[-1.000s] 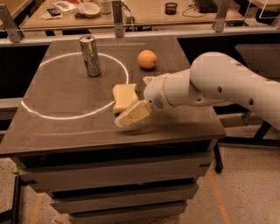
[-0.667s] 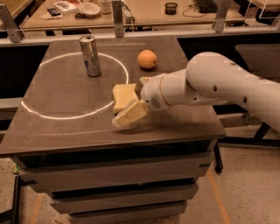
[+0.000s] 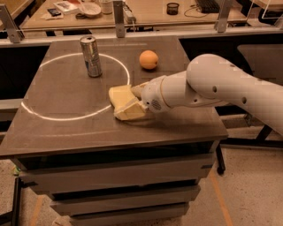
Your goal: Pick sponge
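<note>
The sponge [image 3: 118, 94] is a pale yellow foam block lying on the dark table top [image 3: 66, 128], at the right edge of the white circle [image 3: 53, 117]. My gripper [image 3: 126, 102] reaches in from the right on the white arm [image 3: 212, 86] and is low over the table at the sponge. It is partly closed and still closing. One padded finger [image 3: 131, 111] lies in front of the sponge and the other finger [image 3: 139, 88] lies behind it, so the sponge's right end sits between them. That end is hidden by the fingers.
A silver drink can [image 3: 91, 56] stands upright inside the circle at the back left. An orange [image 3: 148, 59] sits at the back, behind the arm. A cluttered desk with rails [image 3: 132, 13] runs behind the table. The table's front edge is well clear of the gripper.
The arm and gripper have shifted a little to the left, closer around the sponge. The sponge has shifted and turned a little to the left. The can and orange have not moved.
</note>
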Tool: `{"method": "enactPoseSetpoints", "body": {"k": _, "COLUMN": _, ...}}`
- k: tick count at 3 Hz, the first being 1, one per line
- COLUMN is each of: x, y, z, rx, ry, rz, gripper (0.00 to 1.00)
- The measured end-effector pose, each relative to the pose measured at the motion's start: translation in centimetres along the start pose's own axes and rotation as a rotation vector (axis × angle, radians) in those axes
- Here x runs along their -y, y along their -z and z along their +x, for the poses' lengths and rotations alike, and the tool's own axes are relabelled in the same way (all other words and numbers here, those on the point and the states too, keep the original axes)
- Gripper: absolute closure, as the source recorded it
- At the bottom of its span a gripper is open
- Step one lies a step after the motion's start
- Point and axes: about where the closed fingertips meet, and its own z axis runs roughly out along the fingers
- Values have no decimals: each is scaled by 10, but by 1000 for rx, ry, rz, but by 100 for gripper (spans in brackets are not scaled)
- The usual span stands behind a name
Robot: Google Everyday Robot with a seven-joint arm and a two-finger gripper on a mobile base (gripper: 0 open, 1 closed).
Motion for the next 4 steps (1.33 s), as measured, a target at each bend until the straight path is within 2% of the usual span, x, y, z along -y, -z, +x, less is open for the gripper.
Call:
{"method": "enactPoseSetpoints", "body": {"k": 1, "x": 1, "y": 0, "z": 1, "rx": 0, "ry": 6, "rz": 3, "gripper": 64}}
{"method": "enactPoseSetpoints", "body": {"k": 2, "x": 3, "y": 2, "z": -16, "rx": 54, "ry": 31, "rz": 0, "gripper": 87}}
{"method": "enactPoseSetpoints", "body": {"k": 3, "x": 2, "y": 9, "z": -52, "rx": 151, "ry": 89, "rz": -44, "gripper": 100}}
{"method": "enactPoseSetpoints", "body": {"k": 4, "x": 4, "y": 21, "z": -65, "rx": 218, "ry": 90, "rz": -60, "gripper": 100}}
